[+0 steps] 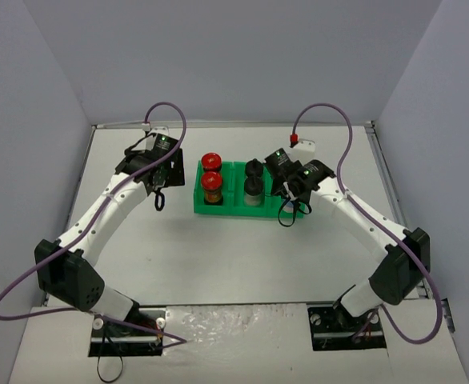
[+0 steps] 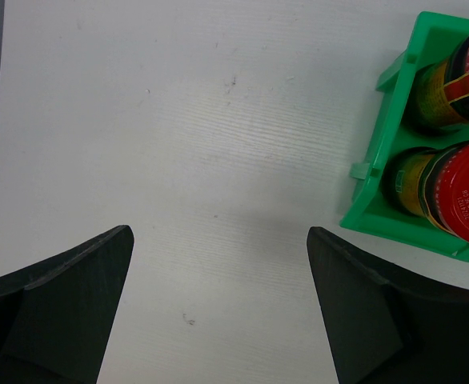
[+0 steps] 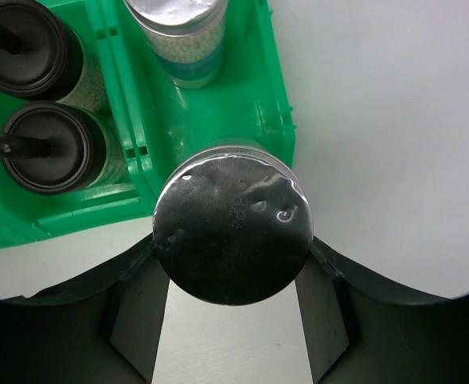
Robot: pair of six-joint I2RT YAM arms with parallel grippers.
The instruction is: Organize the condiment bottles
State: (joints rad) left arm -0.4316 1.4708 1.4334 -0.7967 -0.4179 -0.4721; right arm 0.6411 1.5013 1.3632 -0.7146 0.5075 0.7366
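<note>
Silver-capped jar (image 3: 233,212) held upright at the green tray (image 3: 276,104).
The right gripper (image 3: 233,244) clamps its sides, cap pointing up; the left gripper (image 2: 218,240) stands open beside the tray.

Illumination in the top view is diffuse and even: the table (image 1: 234,256) reads bright white, the arms (image 1: 106,212) cast only faint, soft-edged shadows, and the glossy strip (image 1: 234,320) at the near edge shows mottled glare. In the left wrist view, the table is bright with fine line texture and a soft grey shadow, while the black left jaws are underexposed. In the right wrist view, the silver-capped jar (image 3: 233,228) returns a broad, dull sheen with small glints on its dents, and the right jaws are dark.
</note>
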